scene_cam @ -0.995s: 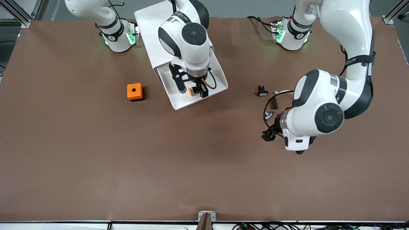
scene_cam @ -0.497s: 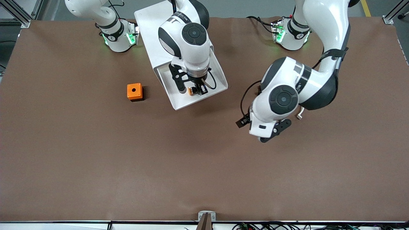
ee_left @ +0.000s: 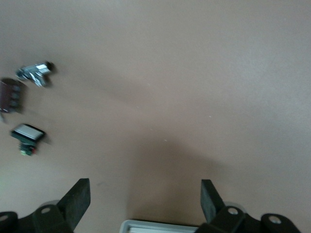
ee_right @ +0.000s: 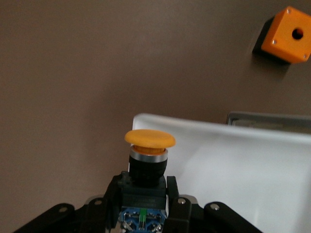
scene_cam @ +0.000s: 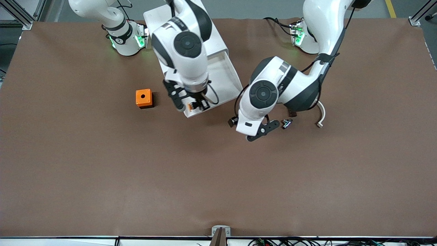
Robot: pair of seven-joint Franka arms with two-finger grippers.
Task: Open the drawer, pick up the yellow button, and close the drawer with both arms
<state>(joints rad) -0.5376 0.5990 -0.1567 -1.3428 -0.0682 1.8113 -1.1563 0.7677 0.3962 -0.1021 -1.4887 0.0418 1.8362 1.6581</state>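
Right gripper (scene_cam: 197, 105) jaws are clamped on the button (ee_right: 149, 145), its orange cap projecting past the fingertips, above the front edge of the open drawer (scene_cam: 223, 80). Left gripper (ee_left: 145, 196) jaws stand wide over bare surface (scene_cam: 218, 177), apparently just beside the drawer's front corner.

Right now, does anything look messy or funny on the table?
Nothing looks broken or spilled. The drawer hangs open and the right gripper has the button pinched over its front edge. The left gripper hovers open over bare table.
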